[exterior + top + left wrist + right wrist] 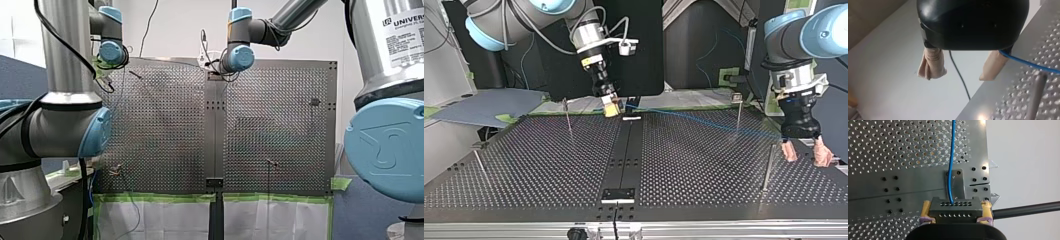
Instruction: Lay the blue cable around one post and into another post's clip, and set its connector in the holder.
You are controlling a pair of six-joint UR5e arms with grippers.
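You have the right hand [611, 109] at the middle of the perforated counter's [704, 165] far edge in the top view, its yellow pads clamped on the dark connector [955, 208]. Your left hand [806, 152] hangs at that view's right edge, beige pads spread wide, gripping nothing. The blue cable [950, 170] runs from the connector across the counter to the left hand, passing beside one finger.

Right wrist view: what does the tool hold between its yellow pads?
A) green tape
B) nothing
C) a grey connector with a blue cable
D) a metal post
C: the grey connector sits clamped in the right tool, the blue cable running out of it.
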